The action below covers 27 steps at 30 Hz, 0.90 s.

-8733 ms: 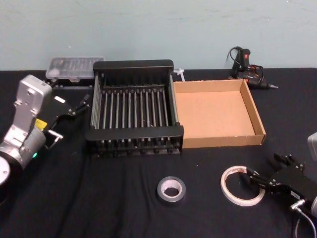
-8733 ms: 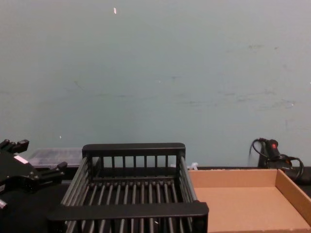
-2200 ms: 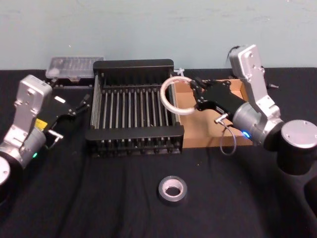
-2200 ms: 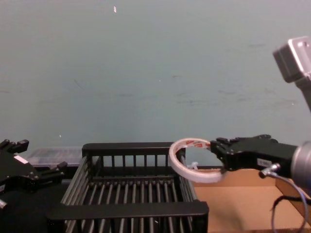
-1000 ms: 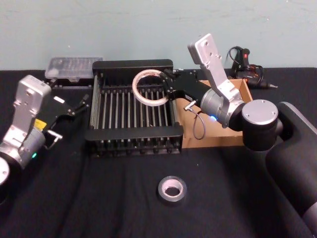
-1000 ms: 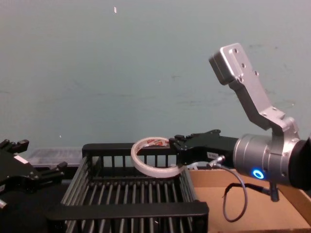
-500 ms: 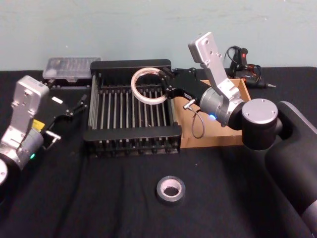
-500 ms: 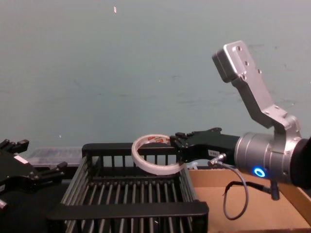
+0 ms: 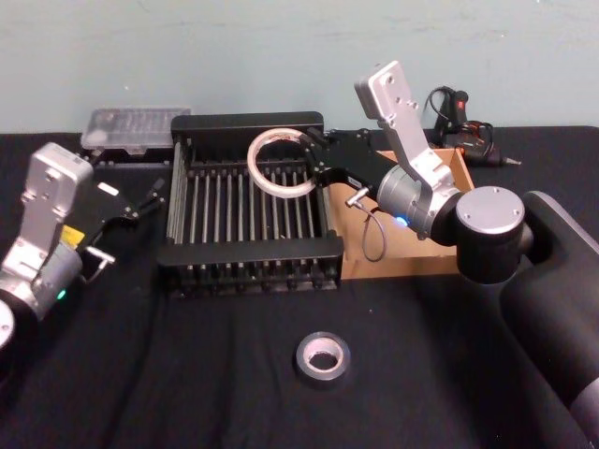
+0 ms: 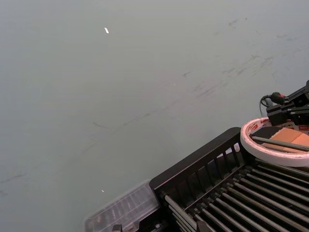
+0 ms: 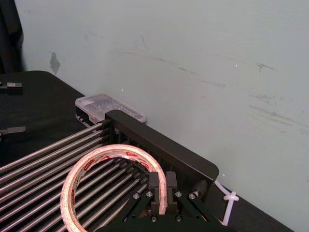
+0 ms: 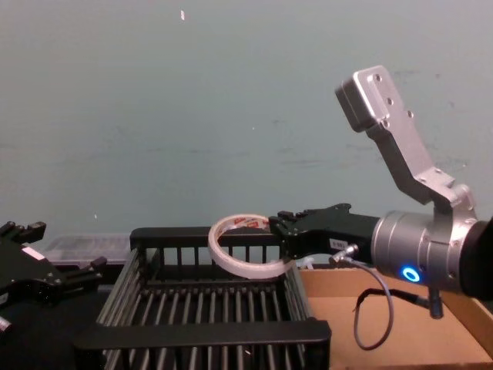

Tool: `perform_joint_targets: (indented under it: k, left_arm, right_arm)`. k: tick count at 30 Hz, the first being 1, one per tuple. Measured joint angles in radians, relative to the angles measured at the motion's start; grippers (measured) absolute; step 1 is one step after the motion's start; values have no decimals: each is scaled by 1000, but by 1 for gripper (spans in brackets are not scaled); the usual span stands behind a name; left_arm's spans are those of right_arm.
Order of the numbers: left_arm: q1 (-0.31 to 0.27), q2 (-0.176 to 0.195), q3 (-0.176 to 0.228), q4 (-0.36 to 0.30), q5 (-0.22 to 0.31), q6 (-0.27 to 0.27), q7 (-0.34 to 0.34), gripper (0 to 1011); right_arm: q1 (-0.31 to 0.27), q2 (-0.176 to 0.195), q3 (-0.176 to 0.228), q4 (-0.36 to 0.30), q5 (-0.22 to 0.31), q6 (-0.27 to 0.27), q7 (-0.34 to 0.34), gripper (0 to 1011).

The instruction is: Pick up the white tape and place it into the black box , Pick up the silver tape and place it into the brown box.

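The white tape is a thin ring with red print inside. It hangs tilted over the back right part of the black box, above its bars. My right gripper is shut on the ring's right edge. From the right wrist, both fingers pinch the white tape. From the chest, the white tape sits at about the height of the rim of the black box, held by the right gripper. The silver tape lies flat on the cloth in front. The brown box stands right of the crate. My left gripper rests open at the left.
A clear plastic case sits behind the crate at the back left. A glue gun lies at the back right. My right arm reaches across over the brown box. A pale wall closes the back of the table.
The right gripper has lifted the white tape from the front right of the table and carried it over the brown box to above the black box. It has held almost still for the last second.
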Motion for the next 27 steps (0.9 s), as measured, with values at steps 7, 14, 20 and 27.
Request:
perform_joint_targets:
  k: [7,14,20,27]
  left_arm:
    - [0,0,0,0,0,0,0,1001]
    - [0,0,0,0,0,0,0,1001]
    - [0,0,0,0,0,0,0,1001]
    - [0,0,0,0,0,0,0,1001]
  right_arm:
    - [0,0,0,0,-1,1,-1,93]
    - [0,0,0,0,-1,1,-1,92]
    - [-2,0,-6,-2,-2,-2,2,93]
    - [6,-12,-26,14,-12,-9,12,92]
